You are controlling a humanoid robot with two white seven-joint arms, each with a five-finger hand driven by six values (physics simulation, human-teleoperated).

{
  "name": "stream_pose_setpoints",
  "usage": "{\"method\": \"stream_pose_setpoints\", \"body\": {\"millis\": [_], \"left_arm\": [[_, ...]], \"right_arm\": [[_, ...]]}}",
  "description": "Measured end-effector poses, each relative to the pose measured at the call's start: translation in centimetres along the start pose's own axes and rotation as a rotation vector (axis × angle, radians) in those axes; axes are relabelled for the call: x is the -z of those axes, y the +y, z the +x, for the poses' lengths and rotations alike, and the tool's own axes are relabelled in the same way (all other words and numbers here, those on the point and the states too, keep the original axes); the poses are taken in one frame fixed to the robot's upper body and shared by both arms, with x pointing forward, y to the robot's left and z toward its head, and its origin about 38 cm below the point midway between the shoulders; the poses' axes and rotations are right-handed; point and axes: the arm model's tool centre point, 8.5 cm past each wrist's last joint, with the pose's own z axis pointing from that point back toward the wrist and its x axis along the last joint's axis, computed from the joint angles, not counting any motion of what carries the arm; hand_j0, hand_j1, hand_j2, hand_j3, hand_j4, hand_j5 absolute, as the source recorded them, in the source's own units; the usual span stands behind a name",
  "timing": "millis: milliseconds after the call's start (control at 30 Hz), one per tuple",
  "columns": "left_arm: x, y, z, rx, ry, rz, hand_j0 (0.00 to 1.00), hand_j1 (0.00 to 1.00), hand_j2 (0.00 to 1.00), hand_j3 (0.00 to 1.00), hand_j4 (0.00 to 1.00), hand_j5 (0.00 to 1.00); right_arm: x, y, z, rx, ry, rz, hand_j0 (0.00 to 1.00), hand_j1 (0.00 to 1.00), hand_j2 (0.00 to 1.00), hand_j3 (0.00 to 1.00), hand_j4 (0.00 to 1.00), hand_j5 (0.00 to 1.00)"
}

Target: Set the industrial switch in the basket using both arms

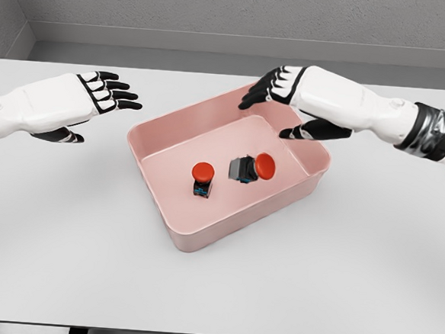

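Fingers of both hands spread empty; two switches (202,179) (251,168) lie inside basket (202,238).

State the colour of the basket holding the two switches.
Pale pink basket, seen best in the head view.

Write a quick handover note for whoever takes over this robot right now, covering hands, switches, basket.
Left hand: open, empty, over the table left of the basket.
Right hand: open, empty, above the basket's far right corner.
Pink basket: mid-table. Two red-button switches lie inside it: one upright, one tipped on its side.
Done: both switches are in the basket, released.
Left: nothing visible to place; probably just pull the arms back.
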Motion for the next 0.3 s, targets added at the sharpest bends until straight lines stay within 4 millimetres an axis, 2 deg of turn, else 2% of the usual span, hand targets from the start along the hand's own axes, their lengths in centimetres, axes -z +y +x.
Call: {"method": "stream_pose_setpoints", "body": {"millis": [67,133,300], "left_arm": [[0.0,0.0,0.0,0.0,0.0,-0.001,1.0,1.0,1.0,1.0,1.0,1.0],[0.0,0.0,0.0,0.0,0.0,-0.002,1.0,1.0,1.0,1.0,1.0,1.0],[-0.1,-0.1,0.0,0.0,0.001,-0.004,1.0,1.0,1.0,1.0,1.0,1.0]], "right_arm": [[-0.5,0.2,-0.2,0.005,0.013,0.002,1.0,1.0,1.0,1.0,1.0,1.0],[-2.1,-0.3,-0.6,-0.009,0.052,0.007,1.0,1.0,1.0,1.0,1.0,1.0],[-8.0,-0.1,-2.1,-0.006,0.2,0.064,1.0,1.0,1.0,1.0,1.0,1.0]]}}
